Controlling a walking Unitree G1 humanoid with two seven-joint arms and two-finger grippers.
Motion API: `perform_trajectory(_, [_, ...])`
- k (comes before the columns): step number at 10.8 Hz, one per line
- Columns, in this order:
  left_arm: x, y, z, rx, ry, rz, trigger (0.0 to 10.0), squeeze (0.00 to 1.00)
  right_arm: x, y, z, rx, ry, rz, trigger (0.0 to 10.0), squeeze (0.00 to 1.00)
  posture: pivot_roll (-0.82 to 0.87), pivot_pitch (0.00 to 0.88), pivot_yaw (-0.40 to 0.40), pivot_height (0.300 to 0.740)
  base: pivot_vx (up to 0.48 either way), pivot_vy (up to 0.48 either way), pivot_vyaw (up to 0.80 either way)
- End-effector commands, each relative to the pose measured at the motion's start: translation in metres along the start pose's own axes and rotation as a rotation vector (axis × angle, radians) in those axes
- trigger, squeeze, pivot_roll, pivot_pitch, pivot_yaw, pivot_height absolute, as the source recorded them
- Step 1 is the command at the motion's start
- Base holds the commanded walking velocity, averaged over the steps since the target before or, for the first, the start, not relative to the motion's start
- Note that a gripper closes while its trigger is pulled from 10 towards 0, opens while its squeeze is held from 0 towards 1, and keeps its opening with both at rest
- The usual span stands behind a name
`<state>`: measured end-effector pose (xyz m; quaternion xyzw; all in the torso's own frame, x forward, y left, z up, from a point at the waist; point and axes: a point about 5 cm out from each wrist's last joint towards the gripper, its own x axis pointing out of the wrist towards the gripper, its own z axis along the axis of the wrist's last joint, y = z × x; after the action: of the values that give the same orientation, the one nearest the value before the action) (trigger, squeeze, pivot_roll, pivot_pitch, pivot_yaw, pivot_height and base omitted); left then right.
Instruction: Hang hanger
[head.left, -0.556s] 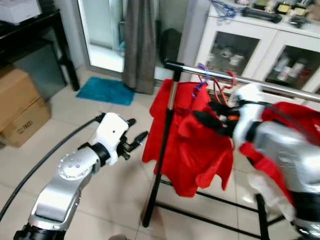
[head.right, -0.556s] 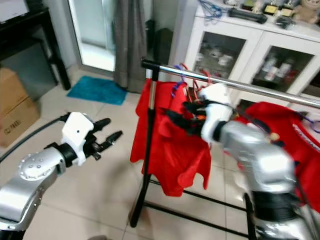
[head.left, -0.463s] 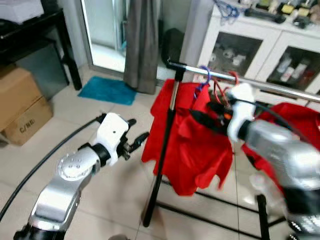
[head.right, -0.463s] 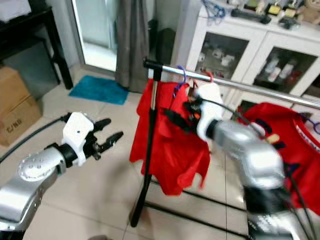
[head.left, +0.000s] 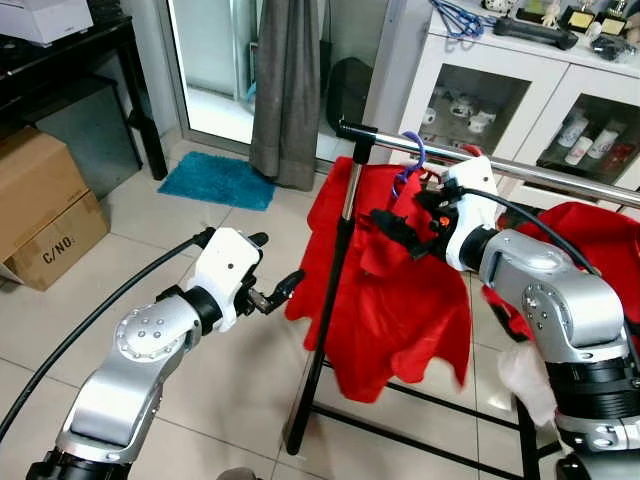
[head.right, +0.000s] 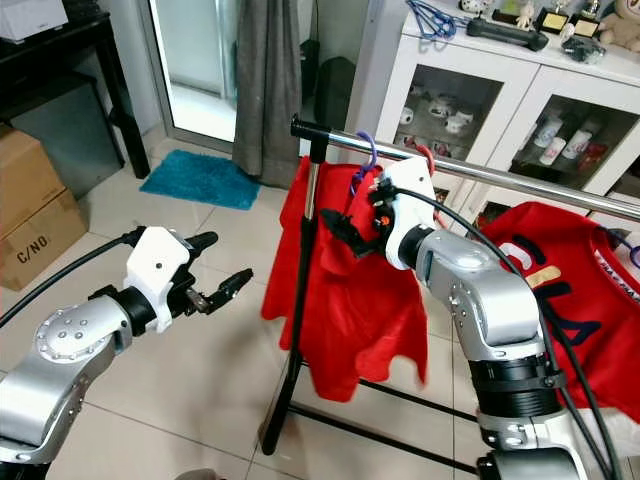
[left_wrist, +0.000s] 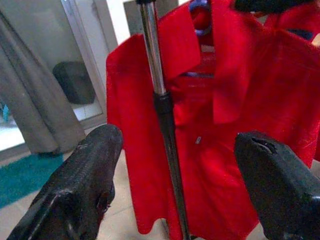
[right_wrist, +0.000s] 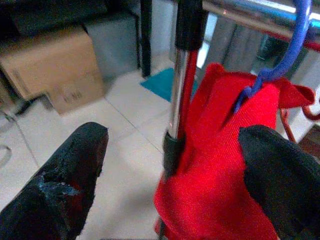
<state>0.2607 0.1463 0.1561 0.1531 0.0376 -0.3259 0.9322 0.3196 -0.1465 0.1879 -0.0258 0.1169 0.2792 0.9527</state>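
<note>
A red shirt (head.left: 400, 300) hangs on a blue hanger whose hook (head.left: 415, 150) sits over the chrome rail (head.left: 385, 140) of a clothes rack, close to its black upright pole (head.left: 325, 300). My right gripper (head.left: 405, 220) is open at the shirt's collar, just below the hook. In the right wrist view the shirt's shoulder (right_wrist: 225, 165) and the pole lie between the spread fingers (right_wrist: 75, 175). My left gripper (head.left: 275, 265) is open in the air left of the pole at mid-height, facing the shirt (left_wrist: 240, 125), and holds nothing.
A second red shirt (head.left: 590, 240) and a red hanger hook (head.left: 465, 152) are further right on the rail. The rack's base bars (head.left: 400, 430) cross the tiled floor. Cardboard boxes (head.left: 40, 210), a black table (head.left: 70, 70), a blue mat (head.left: 215, 180), a grey curtain (head.left: 285, 90) and a glass-front cabinet (head.left: 520, 100) surround it.
My right arm has barely moved, and its gripper is still just below the blue hook. The shirt hangs lower and straighter. The left gripper has barely moved.
</note>
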Motion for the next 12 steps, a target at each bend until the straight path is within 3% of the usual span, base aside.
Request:
perform_trajectory(1, [0.002, -0.003, 0.003, 0.022, -0.010, -0.019, 10.0, 0.63, 0.000, -0.003, 0.002, -0.025, 0.004, -0.021, 10.0, 0.98, 0.17, 0.000, -0.090, 0.740, 0.000, 0.000, 0.00])
perform_trajectory(2, [0.004, -0.004, 0.004, 0.019, -0.017, -0.028, 10.0, 0.00, 0.008, -0.009, -0.004, -0.012, 0.028, -0.107, 10.0, 0.00, 0.18, 0.000, -0.089, 0.740, 0.000, 0.000, 0.00])
perform_trajectory(5, [0.002, -0.024, 0.012, 0.002, -0.078, -0.220, 10.0, 0.00, 0.016, -0.020, -0.001, -0.019, 0.085, -0.123, 10.0, 0.00, 0.18, 0.000, -0.101, 0.740, 0.000, 0.000, 0.00])
perform_trajectory(7, [0.004, -0.028, 0.011, 0.004, -0.079, -0.236, 10.0, 0.00, 0.018, -0.027, -0.007, -0.020, 0.145, -0.116, 10.0, 0.00, 0.18, 0.000, -0.100, 0.740, 0.000, 0.000, 0.00])
perform_trajectory(8, [0.005, -0.028, 0.011, 0.005, -0.078, -0.241, 10.0, 0.00, 0.019, -0.032, -0.010, -0.008, 0.158, -0.132, 9.4, 0.00, 0.18, 0.000, -0.100, 0.740, 0.000, 0.000, 0.00])
perform_trajectory(9, [0.005, -0.028, 0.010, 0.008, -0.073, -0.250, 10.0, 0.00, 0.020, -0.034, -0.014, -0.008, 0.190, -0.126, 2.9, 0.00, 0.18, 0.000, -0.100, 0.740, 0.000, 0.000, 0.00])
perform_trajectory(10, [0.005, -0.028, 0.009, 0.010, -0.068, -0.255, 10.0, 0.00, 0.023, -0.036, -0.022, -0.004, 0.228, -0.129, 0.0, 0.00, 0.18, 0.000, -0.100, 0.740, 0.000, 0.000, 0.00])
perform_trajectory(12, [0.005, -0.027, 0.009, 0.011, -0.066, -0.254, 10.0, 0.00, 0.028, -0.037, -0.025, 0.022, 0.221, -0.134, 0.0, 0.00, 0.18, 0.000, -0.102, 0.740, 0.000, 0.000, 0.00])
